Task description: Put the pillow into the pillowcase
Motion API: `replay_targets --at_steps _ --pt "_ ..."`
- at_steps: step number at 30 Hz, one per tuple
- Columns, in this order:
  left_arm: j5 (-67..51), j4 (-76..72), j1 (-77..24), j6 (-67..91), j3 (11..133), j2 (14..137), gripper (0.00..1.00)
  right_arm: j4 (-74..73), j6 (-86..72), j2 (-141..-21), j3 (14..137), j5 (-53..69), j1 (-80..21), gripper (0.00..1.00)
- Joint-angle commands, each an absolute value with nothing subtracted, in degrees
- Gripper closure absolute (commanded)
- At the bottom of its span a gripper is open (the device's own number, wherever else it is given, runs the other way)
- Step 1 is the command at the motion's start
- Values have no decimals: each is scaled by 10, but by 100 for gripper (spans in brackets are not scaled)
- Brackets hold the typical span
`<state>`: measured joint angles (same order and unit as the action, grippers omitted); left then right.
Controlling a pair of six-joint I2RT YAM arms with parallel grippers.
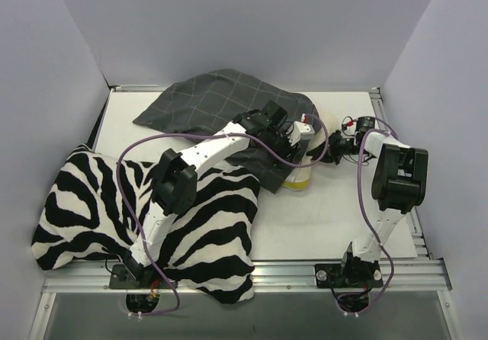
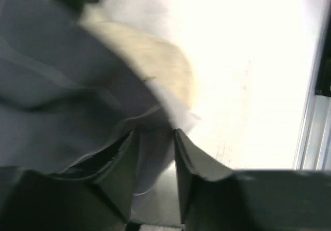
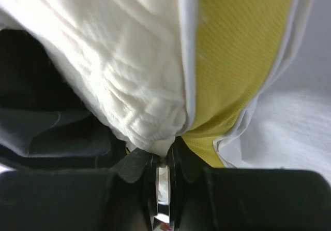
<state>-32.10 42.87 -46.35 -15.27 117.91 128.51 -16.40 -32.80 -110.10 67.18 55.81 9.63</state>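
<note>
The dark grey checked pillowcase (image 1: 221, 100) lies at the back centre of the table. The white pillow (image 1: 299, 177), with its yellow side edge, sticks out from under the case's right end; most of it is covered by the case. My left gripper (image 1: 293, 136) is over the case's right edge; in the left wrist view it (image 2: 154, 138) is closing on a fold of the grey fabric (image 2: 62, 86), with the pillow (image 2: 160, 65) just beyond. My right gripper (image 1: 345, 130) is shut on the pillow's corner (image 3: 164, 150), where the quilted white face (image 3: 124, 60) meets the yellow edge (image 3: 232, 60).
A large zebra-striped cushion (image 1: 91, 210) fills the front left, under the left arm. White table (image 1: 343, 218) shows at the front right. A metal rail (image 1: 393, 126) runs along the right edge, with walls close on three sides.
</note>
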Motion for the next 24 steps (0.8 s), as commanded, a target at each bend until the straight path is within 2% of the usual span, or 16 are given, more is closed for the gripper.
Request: replay_targets --at_steps 1,3,4,8,12,15,17,18,19,21,23,24 --pt "-399 448 -483 -191 1174 1287 61 -34 -451 -1107 685 627 88 100" --pt "-416 491 -485 -216 1163 1282 71 -10 -478 -1107 689 635 86 100" --pt "-422 510 -485 -229 1159 1281 79 -4 -485 -1107 690 637 87 100" --pt "-426 594 -484 -329 1145 1249 98 -4 -488 -1094 676 633 92 100" --pt "-446 643 -493 -416 1156 1227 100 35 -516 -1104 667 627 94 100" --pt "-487 709 -502 -483 1225 1262 98 110 -581 -1110 653 629 85 100" --pt "-489 703 -500 -432 1285 1291 83 113 -584 -1114 655 635 77 100" --pt "-504 698 -494 -398 1306 1298 63 98 -570 -1113 655 637 78 100" --pt "-511 693 -484 -329 1324 1306 52 85 -555 -1107 652 636 78 100" --pt "-482 616 -458 -228 1343 1300 19 29 -494 -1097 650 633 79 100" --pt "-389 532 -441 -122 1341 1286 16 -16 -456 -1079 643 628 76 100" --pt "-359 511 -430 -98 1339 1282 3 -28 -440 -1074 633 629 75 100"
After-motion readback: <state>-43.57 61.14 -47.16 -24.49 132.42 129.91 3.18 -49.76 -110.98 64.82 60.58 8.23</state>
